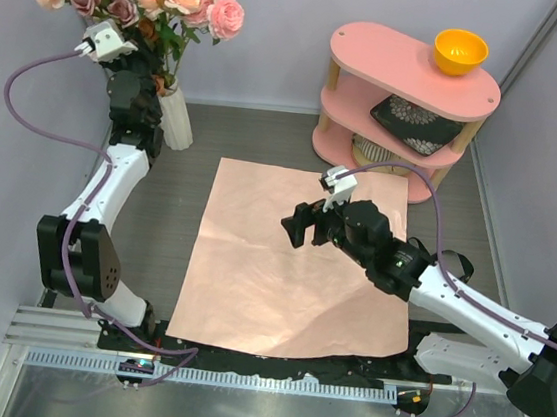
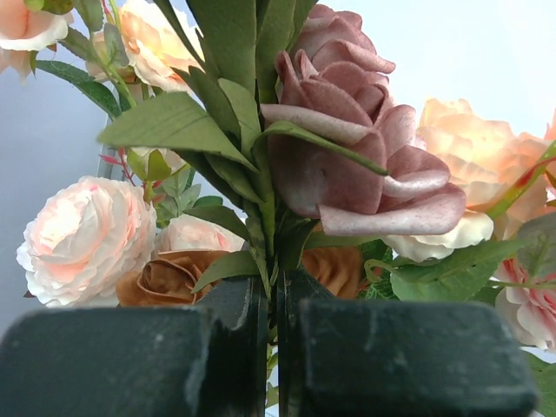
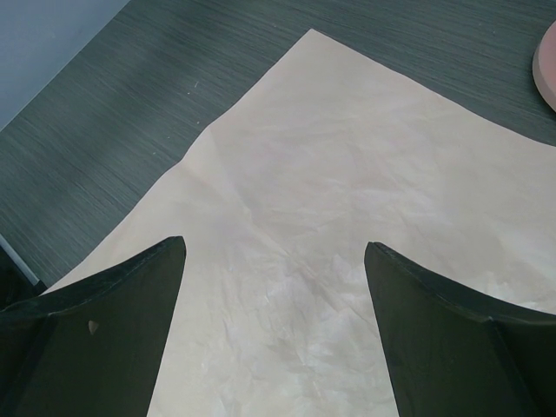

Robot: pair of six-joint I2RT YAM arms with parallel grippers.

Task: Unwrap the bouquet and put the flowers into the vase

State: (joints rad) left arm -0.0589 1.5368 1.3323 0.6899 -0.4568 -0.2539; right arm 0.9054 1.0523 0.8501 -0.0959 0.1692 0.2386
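**Q:** L gripper (image 2: 271, 304), status?

**A:** Jaws together. In the L wrist view you see a thin green stem or leaf of the flowers (image 1: 171, 0) nipped in the slit between them. A mauve rose (image 2: 347, 148) sits just above. The L arm is raised at the far-L corner of the table (image 1: 257, 136).

**Q:** Flowers, location?

**A:** In the vase (image 1: 176, 116), stems down, heads fanned out above the rim. You find the vase upright at far L, just beside the L arm and apart from the paper.

**Q:** Wrap?

**A:** The pink paper (image 1: 292, 270) lies opened out flat at table centre, lightly creased.

**Q:** R gripper (image 3: 274, 252)?

**A:** Jaws wide apart, holding nothing. It hangs over the middle of the paper. It does not touch the sheet.

**Q:** Other items?

**A:** A pink shelf unit (image 1: 396, 61) stands at far R, with an orange bowl (image 1: 460, 50) on its top tier.
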